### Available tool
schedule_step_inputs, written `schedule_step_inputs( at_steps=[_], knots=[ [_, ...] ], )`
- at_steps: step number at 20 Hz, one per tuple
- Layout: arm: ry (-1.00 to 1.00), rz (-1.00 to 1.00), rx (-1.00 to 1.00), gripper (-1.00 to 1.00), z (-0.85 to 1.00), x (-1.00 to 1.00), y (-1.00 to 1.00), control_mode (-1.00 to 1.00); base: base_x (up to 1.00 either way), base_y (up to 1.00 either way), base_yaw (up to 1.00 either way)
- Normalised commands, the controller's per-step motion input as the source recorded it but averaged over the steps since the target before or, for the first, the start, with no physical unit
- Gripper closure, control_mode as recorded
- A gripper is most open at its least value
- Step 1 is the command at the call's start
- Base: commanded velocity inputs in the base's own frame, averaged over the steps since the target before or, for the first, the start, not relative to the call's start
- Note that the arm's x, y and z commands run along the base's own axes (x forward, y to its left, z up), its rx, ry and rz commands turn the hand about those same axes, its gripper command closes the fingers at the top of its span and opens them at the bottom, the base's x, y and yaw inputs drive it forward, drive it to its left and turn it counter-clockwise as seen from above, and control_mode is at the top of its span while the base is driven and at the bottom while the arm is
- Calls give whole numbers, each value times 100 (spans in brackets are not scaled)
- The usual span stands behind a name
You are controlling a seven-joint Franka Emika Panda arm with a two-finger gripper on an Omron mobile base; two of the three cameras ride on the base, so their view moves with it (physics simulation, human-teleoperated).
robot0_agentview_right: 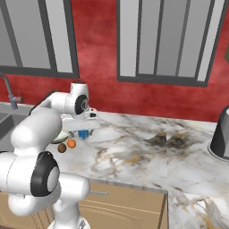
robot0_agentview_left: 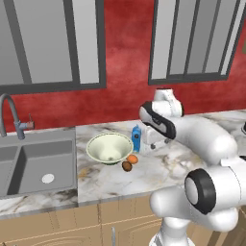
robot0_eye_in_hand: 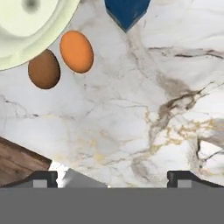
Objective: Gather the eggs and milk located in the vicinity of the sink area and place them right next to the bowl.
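The pale cream-green bowl (robot0_agentview_left: 109, 148) stands on the marble counter, right of the sink (robot0_agentview_left: 38, 163). The blue milk carton (robot0_agentview_left: 136, 138) stands upright at the bowl's right rim. The orange egg (robot0_agentview_left: 132, 159) and the dark brown egg (robot0_agentview_left: 127, 166) lie side by side at the bowl's front right. My gripper (robot0_agentview_left: 154, 143) hovers open just right of the milk, pointing down at bare counter. In the hand view the gripper (robot0_eye_in_hand: 113, 177) holds nothing; the bowl (robot0_eye_in_hand: 26, 30), orange egg (robot0_eye_in_hand: 76, 51), brown egg (robot0_eye_in_hand: 43, 69) and milk (robot0_eye_in_hand: 127, 12) sit at the top, away from the fingertips (robot0_eye_in_hand: 41, 178).
A curved grey faucet (robot0_agentview_left: 9, 113) rises behind the sink. A dark grey pot-like vessel (robot0_agentview_right: 221, 134) stands at the counter's far right. The marble counter (robot0_agentview_right: 147, 152) stretches between it and the bowl. Wooden cabinet fronts (robot0_agentview_left: 72, 226) run below the counter edge.
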Motion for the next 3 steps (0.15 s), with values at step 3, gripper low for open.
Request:
schedule_step_inputs(
  at_steps=[3],
  knots=[
    [-4, -21, -26, -100, 0, -59, -35, -100, 0, 0, 0]
  ],
)
